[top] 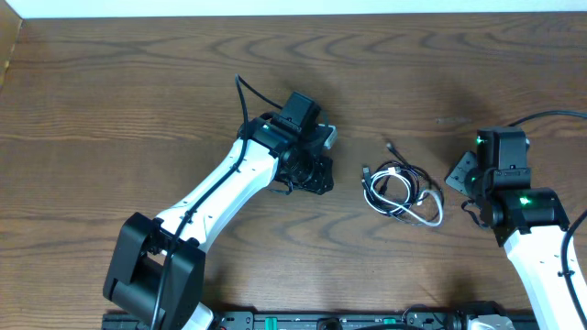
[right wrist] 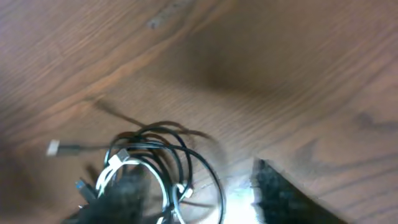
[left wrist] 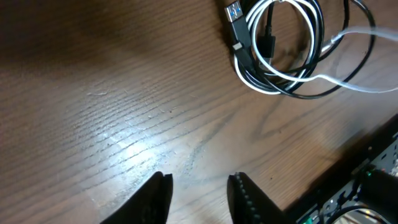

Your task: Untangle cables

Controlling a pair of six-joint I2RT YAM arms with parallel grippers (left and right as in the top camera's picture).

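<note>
The cables [top: 402, 190] lie in a tangled coil on the wooden table, between my two grippers. The coil holds a white cord [left wrist: 273, 78] and black cords [left wrist: 314, 37] looped together, with plug ends [left wrist: 235, 14] on its left side. One thin black end [top: 390, 145] strays toward the far side. My left gripper [top: 316, 179] is just left of the coil, open and empty above bare wood [left wrist: 199, 190]. My right gripper [top: 456, 174] is just right of the coil and open. The blurred right wrist view shows the coil [right wrist: 155, 168] by its left finger, between the jaws [right wrist: 199, 193].
The table [top: 138, 92] is dark wood. The robot base rail [top: 367, 321] runs along the near edge and shows in the left wrist view [left wrist: 373, 180]. Thick black arm cables [top: 541, 116] run off each arm.
</note>
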